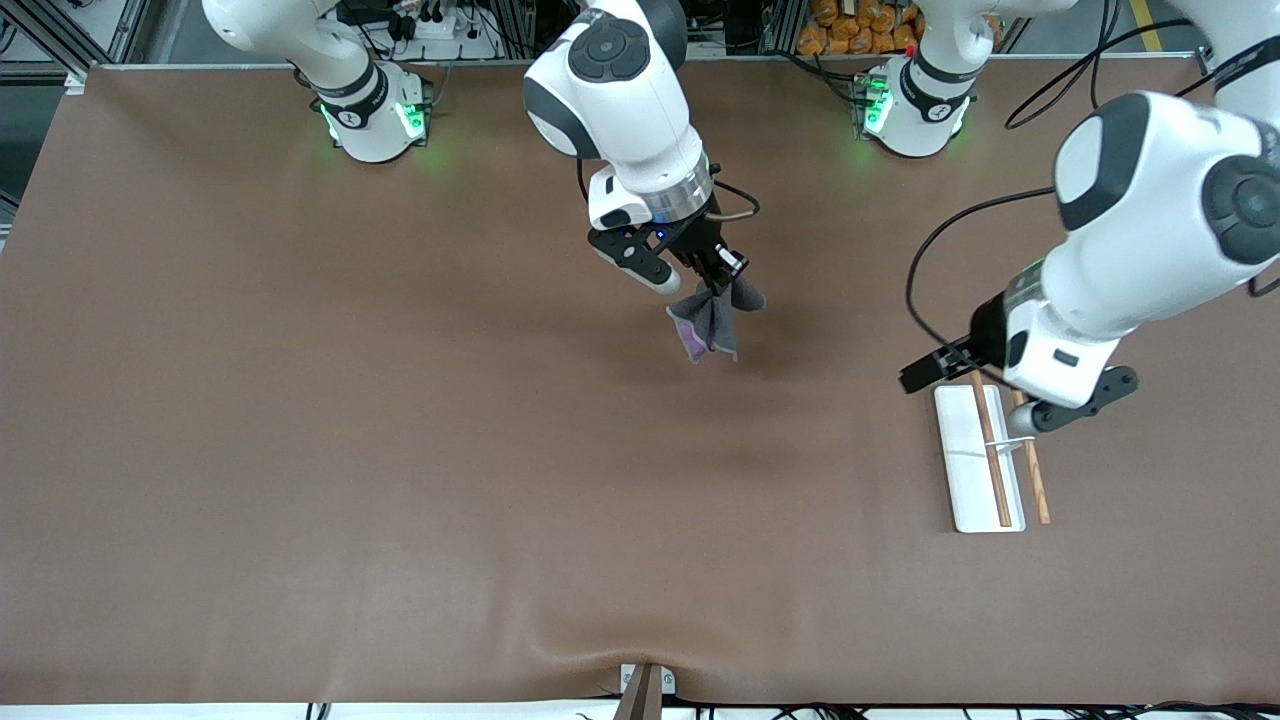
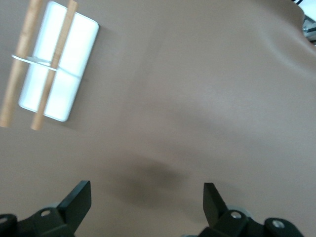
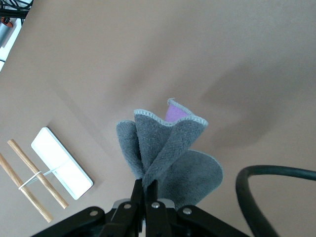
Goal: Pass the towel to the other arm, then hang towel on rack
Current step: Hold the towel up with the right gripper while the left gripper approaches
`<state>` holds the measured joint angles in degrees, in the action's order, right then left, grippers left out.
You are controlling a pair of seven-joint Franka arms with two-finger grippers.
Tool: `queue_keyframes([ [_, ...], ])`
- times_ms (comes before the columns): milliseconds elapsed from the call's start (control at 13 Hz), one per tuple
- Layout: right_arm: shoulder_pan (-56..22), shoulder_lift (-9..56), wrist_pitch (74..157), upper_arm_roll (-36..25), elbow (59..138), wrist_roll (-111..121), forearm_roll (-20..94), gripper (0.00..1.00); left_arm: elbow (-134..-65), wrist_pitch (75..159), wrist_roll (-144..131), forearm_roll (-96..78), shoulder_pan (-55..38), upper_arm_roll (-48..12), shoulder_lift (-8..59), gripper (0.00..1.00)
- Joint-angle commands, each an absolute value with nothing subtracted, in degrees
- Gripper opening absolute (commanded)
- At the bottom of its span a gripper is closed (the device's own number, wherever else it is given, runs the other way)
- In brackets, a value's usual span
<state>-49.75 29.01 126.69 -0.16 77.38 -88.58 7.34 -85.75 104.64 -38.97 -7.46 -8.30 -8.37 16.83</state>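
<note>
Front view shows the right gripper (image 1: 722, 281) up over the middle of the worktop (image 1: 300, 400), its jaws pinched shut on a gathered corner of the towel (image 1: 708, 322), which hangs free below them, grey with a flash of purple. The rack (image 1: 980, 460) sits toward the left arm's end of the worktop, at about four o'clock from the towel in this view. The left gripper (image 2: 147, 197) hovers high above the rack's farther end, jaws spread wide and empty.

The handover is the step in hand, I judge. To do it well, the left gripper should come across to the hanging cloth and close on a loose edge well clear of the right jaws. Only once that second grip is firm should the right release.
</note>
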Motion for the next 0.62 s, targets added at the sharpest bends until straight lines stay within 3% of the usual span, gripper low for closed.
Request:
queue_keyframes([
  [0, -50.5, 30.0, 126.3, -0.9, 75.5, -89.6, 7.9, 0.00, -82.5, 107.1, -46.0, -8.3, -11.4, -8.4, 20.6, 1.00],
  [538, -51.1, 30.0, 126.2, -0.9, 75.6, -89.6, 7.7, 0.00, -84.7, 106.6, -54.8, -9.7, -16.4, -9.5, 26.5, 1.00],
])
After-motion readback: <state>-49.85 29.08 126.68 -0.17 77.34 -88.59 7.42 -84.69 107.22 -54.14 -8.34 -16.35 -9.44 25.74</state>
